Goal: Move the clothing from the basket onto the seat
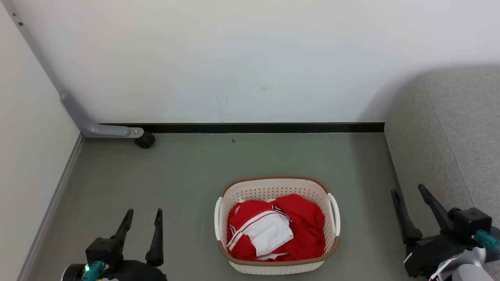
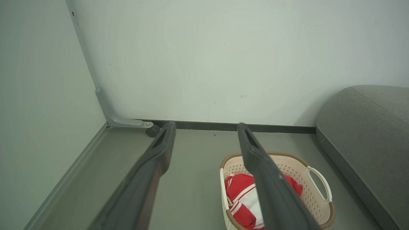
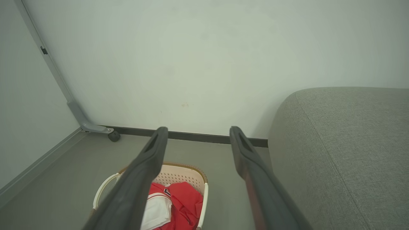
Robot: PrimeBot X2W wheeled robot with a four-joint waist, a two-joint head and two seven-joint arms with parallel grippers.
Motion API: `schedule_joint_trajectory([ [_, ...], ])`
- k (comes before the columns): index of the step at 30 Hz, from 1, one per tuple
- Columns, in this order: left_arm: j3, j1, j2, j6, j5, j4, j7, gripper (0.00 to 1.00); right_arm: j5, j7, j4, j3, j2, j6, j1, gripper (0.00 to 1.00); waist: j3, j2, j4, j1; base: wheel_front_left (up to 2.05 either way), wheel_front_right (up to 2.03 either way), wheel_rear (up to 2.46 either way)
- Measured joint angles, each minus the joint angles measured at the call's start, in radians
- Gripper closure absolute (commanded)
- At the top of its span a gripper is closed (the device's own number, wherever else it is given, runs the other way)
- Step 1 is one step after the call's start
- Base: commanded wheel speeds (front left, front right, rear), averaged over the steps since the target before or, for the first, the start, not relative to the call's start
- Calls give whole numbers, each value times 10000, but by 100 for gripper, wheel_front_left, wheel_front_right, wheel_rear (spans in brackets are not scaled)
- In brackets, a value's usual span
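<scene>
Red clothing (image 1: 304,226) lies heaped in the basket (image 1: 269,178) on the floor (image 1: 175,175) near the grey seat (image 1: 449,136), and with the left gripper (image 1: 143,212) and right gripper (image 1: 408,190) both spread apart and empty, the job looks wholly undone.

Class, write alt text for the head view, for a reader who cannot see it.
A cream basket of red and white clothing sits on a grey floor before a white wall. A grey sofa stands at its right. The left gripper and right gripper are open at the bottom corners.
</scene>
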Motion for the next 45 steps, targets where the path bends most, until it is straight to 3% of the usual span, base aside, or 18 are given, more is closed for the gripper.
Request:
schedule_joint_trajectory([
  [25,205,-91,-173,-111,383,-378,0,0,-284,0,-142,-198,347,31,-114,0,429,0,-491,0,0,0,0],
  [45,-339,-1435,-201,-288,782,-1392,-2,0,-686,-8,-949,-253,840,71,-802,0,2521,0,-949,2,0,0,0],
])
